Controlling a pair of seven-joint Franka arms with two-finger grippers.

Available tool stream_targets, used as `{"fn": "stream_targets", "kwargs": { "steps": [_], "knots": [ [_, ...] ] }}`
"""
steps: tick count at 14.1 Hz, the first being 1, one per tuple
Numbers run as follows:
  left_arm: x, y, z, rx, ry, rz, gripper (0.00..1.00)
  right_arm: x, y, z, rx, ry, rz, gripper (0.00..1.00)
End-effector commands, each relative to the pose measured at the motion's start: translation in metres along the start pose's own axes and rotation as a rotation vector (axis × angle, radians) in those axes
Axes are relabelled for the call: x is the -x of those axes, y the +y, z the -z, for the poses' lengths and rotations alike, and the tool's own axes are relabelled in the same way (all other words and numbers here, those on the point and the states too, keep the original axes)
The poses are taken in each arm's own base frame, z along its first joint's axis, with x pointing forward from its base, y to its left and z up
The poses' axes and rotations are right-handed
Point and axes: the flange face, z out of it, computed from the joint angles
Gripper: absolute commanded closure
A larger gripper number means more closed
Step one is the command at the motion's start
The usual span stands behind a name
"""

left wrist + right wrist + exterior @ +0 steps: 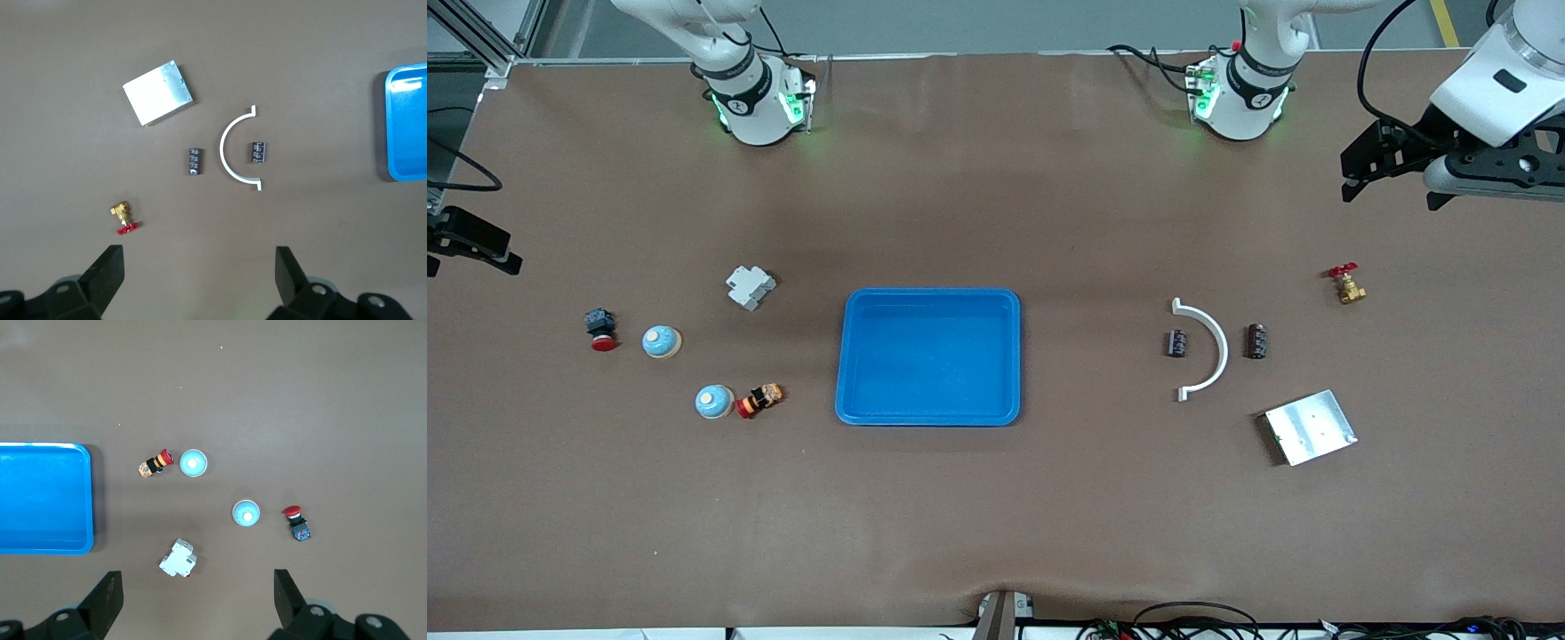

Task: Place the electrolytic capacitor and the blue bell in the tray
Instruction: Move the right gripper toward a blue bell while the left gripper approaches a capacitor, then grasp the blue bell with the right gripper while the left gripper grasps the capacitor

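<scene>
The tray (928,356) sits mid-table, seemingly empty. Two capacitors (1178,343) (1256,340) lie toward the left arm's end, one either side of a white arc (1205,348). Two blue bells (662,341) (714,401) lie toward the right arm's end. The left gripper (199,280) hangs spread wide, gripping nothing, above the table near a brass valve (1347,284). The right gripper (197,600) waits likewise at its end.

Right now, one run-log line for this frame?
stage: start | tray: nothing in it | capacitors, bells: on table | left claw, right claw: open, waiting
</scene>
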Motion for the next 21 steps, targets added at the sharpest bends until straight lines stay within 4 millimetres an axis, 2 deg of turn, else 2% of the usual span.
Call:
{"fn": "stream_targets", "kwargs": {
  "steps": [1, 3, 4, 6, 9, 10, 12, 14, 17, 19, 21],
  "knots": [
    [0.006, 0.000, 0.001, 0.013, -0.036, 0.110, 0.00, 0.006, 0.002, 0.005, -0.010, 0.009, -0.009, 0.00],
    [0.007, 0.005, 0.001, 0.094, -0.058, 0.256, 0.00, 0.005, 0.003, 0.003, -0.010, 0.006, 0.000, 0.00],
    [0.009, 0.016, -0.004, 0.087, -0.080, 0.275, 0.00, 0.004, 0.001, 0.003, -0.010, 0.007, 0.005, 0.00],
    [0.012, 0.038, -0.010, 0.076, -0.103, 0.260, 0.00, 0.002, 0.002, -0.002, -0.010, -0.002, 0.005, 0.00],
    [0.016, 0.053, -0.021, 0.065, -0.119, 0.233, 0.00, -0.003, 0.003, -0.011, -0.012, -0.014, 0.006, 0.00],
    [0.016, 0.054, -0.027, 0.064, -0.129, 0.233, 0.00, -0.009, 0.003, -0.022, -0.014, -0.026, 0.007, 0.00],
    [0.019, 0.059, -0.046, 0.047, -0.145, 0.219, 0.00, -0.028, 0.001, -0.052, -0.015, -0.037, 0.012, 0.00],
    [0.024, 0.070, -0.068, -0.007, -0.130, 0.182, 0.00, -0.050, 0.004, -0.095, -0.016, -0.054, 0.012, 0.00],
    [0.029, 0.089, -0.110, -0.033, -0.110, 0.136, 0.00, -0.078, -0.010, -0.157, -0.017, -0.071, 0.035, 0.00],
    [0.038, 0.108, -0.149, -0.037, -0.071, 0.098, 0.00, -0.088, -0.021, -0.199, -0.009, -0.109, 0.058, 0.00],
    [0.043, 0.110, -0.183, -0.049, -0.037, 0.081, 0.00, -0.088, -0.030, -0.254, -0.009, -0.146, 0.073, 0.00]
  ]
}}
